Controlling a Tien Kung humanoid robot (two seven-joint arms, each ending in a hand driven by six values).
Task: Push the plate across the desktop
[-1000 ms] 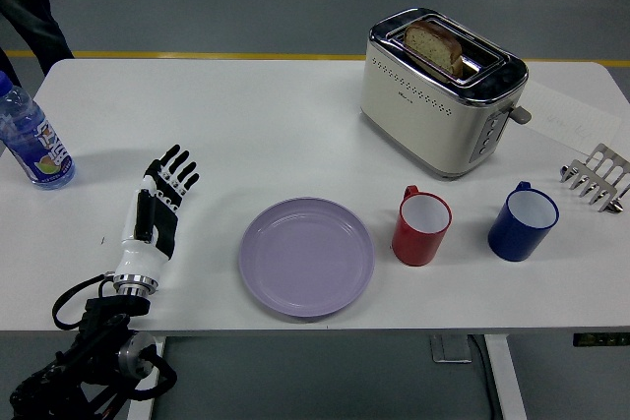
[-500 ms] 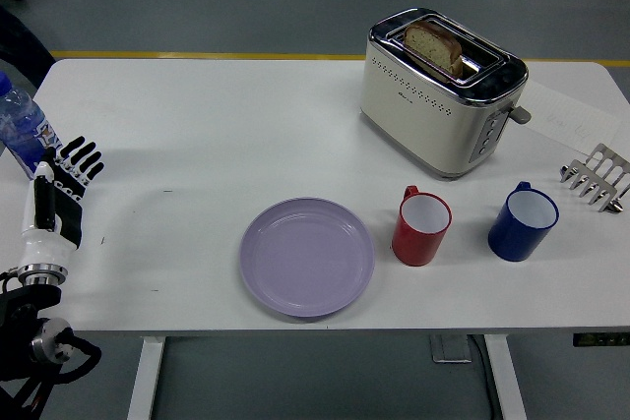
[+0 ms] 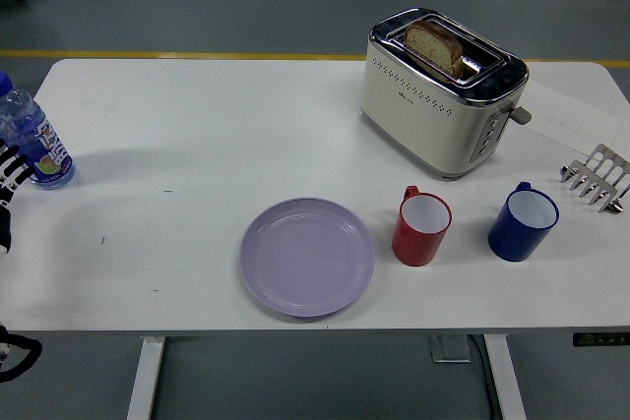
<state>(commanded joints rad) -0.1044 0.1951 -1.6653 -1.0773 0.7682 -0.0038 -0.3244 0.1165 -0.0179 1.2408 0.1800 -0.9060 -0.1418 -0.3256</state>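
Only a sliver of the left hand (image 3: pixel 7 179) shows at the left edge of the head view, just beside the water bottle (image 3: pixel 31 140). A few black-and-white fingertips are visible there, holding nothing, but too little shows to say whether the hand is spread or curled. The right hand is not in view at all.

Out from there, the white worktop (image 3: pixel 197 115) runs bare to the lilac plate (image 3: pixel 307 256), which lies flat near the front edge, well apart from the hand and untouched. Just to its right stands a red mug (image 3: pixel 422 226), then a blue mug (image 3: pixel 523 220), with a small metal rack (image 3: pixel 595 179) beyond. Behind the mugs sits a cream toaster (image 3: pixel 440 90) with a slice of bread (image 3: pixel 436 45) standing in its slot.

The open stretch to the plate's left and behind it probably serves as the lane for sliding; the mugs hem in the right side, so a push that way would likely knock the red one.
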